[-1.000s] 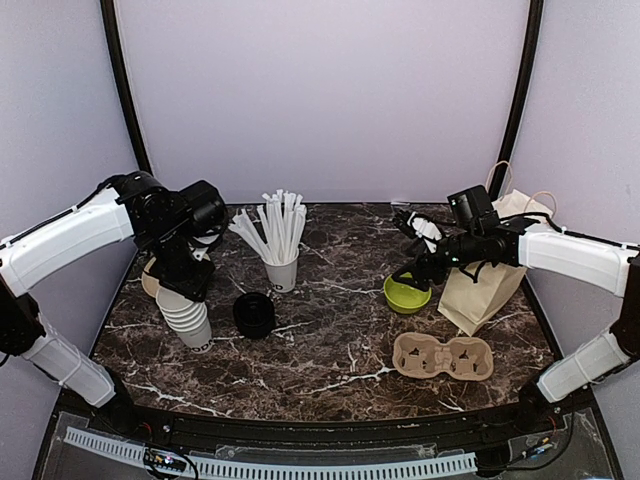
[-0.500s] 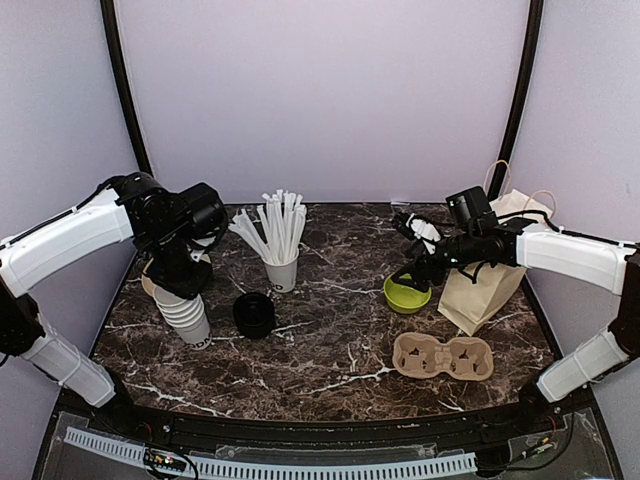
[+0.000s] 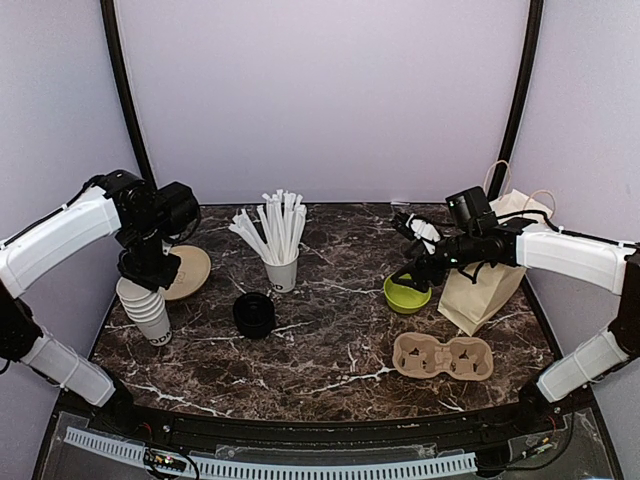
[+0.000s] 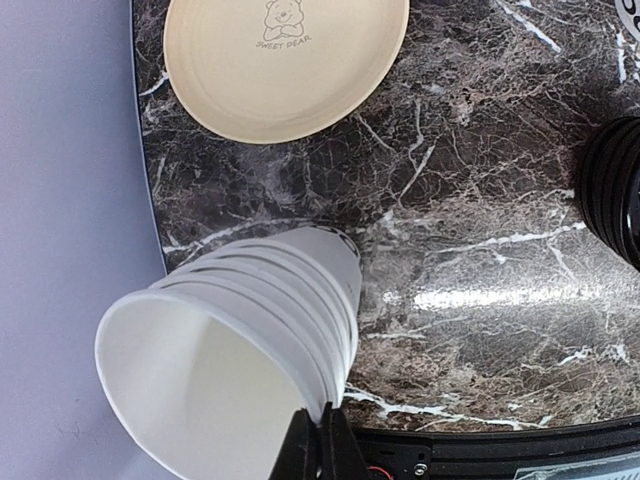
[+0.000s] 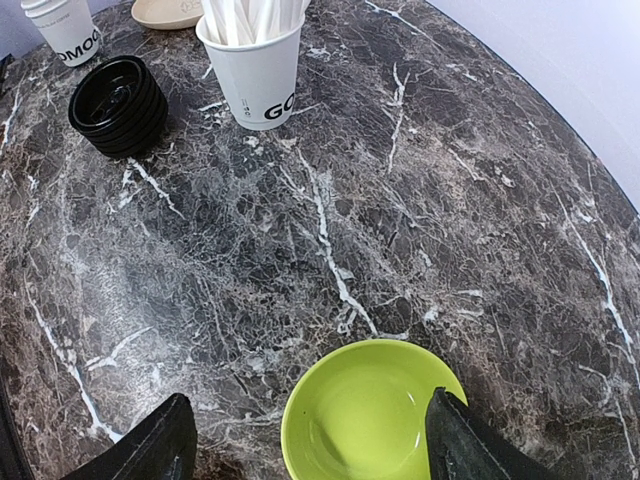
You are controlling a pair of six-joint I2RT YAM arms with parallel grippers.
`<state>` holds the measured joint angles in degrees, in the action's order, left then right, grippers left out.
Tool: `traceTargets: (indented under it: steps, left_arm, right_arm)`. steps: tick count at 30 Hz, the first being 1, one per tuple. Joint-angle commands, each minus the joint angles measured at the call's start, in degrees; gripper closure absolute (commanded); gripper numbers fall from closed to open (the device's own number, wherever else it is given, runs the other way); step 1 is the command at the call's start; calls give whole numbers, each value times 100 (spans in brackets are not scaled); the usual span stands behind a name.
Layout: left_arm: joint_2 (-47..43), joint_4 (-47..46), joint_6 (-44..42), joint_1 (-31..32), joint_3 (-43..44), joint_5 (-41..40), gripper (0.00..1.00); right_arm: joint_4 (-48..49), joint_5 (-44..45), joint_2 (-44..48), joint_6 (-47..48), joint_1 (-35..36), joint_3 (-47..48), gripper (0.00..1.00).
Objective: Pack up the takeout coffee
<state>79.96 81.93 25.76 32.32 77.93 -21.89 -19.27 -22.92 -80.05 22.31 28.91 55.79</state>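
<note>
Firmly pinched at the rim
Left gripper (image 4: pixel 320 430) nips the cup stack (image 4: pixel 262 300) by its top rim; right gripper (image 5: pixel 310 440) hangs spread just above the green bowl (image 5: pixel 370 410).

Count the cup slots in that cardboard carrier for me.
2. The cardboard carrier lies near the paper bag: left slot and right slot, side by side, both empty. Nothing covers it.

Cup stack (image 3: pixel 146 312) far left, plate (image 3: pixel 190 270) behind; lid stack (image 3: pixel 254 314) centre-left, straw cup (image 3: pixel 282 273) behind; bowl (image 3: pixel 404 296), bag (image 3: pixel 480 290) right; carrier (image 3: pixel 442 357) before them.
</note>
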Motion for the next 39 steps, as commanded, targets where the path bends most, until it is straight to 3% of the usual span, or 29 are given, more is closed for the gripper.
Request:
traceTargets:
  steps: [1,3,6,8,11,13,15,17,18,20,22,24,27,28,29,31,32,33,34,35,36,39]
  left_arm:
    - [-127,-35,-63,-6,80,-26,100]
    - [-2,179,54,-10,233,-173,100]
    - [-64,-96,-23,-6,182,309,100]
    - [63,181,93,-10,131,-404,100]
    - [-75,-286,18,-180,95,623,100]
    - [90,72,195,-204,309,98,100]
    - [118,-111,-29,-262,442,666,100]
    - [104,48,206,-248,629,-105,100]
    - [223,189,69,-313,711,-246,100]
    - [140,-37,48,-393,742,203,100]
    - [306,198,87,-303,738,-509,100]
    - [309,-51,39,-420,618,328,100]
    - [554,106,175,-263,639,256,100]
    - [515,-291,-150,-264,588,1367,100]
    - [339,-601,-146,-227,528,1360,100]
    - [589,104,134,-117,807,-44,100]
    - [607,143,-68,-302,852,299,100]
    - [461,-244,-188,-404,854,1211,100]
    - [354,-391,-122,-347,809,1133,100]
    - [417,-9,132,-181,973,224,100]
    - [539,131,30,-168,963,-116,100]
    - [639,227,255,-157,936,-73,100]
  right_arm:
    - [127,-69,-76,32,45,-5,21]
    - [112,-94,-102,32,45,17,21]
    - [82,-133,-140,27,45,53,21]
    - [72,-144,-141,21,45,57,21]
    - [42,-139,-140,22,47,58,21]
    - [46,-139,-140,28,45,62,21]
    - [46,-134,-162,32,45,70,21]
    - [39,-155,-202,33,45,93,21]
    - [31,-171,-212,33,45,109,21]
    - [20,-178,-236,29,45,121,21]
    - [19,-187,-248,34,45,117,21]
    - [-1,-188,-252,32,45,125,21]
    - [-14,-212,-273,30,45,128,21]
    - [-15,-224,-281,31,45,136,21]
    - [-27,-244,-285,42,45,153,21]
    - [-54,-309,-328,38,47,183,21]
    - [-75,-344,-353,46,53,206,22]
    - [-96,-364,-375,48,62,228,22]
    - [-115,-382,-391,47,67,240,22]
    - [-120,-395,-396,49,71,239,21]
    - [-121,-401,-409,53,78,236,22]
    - [-129,-367,-426,67,89,245,22]
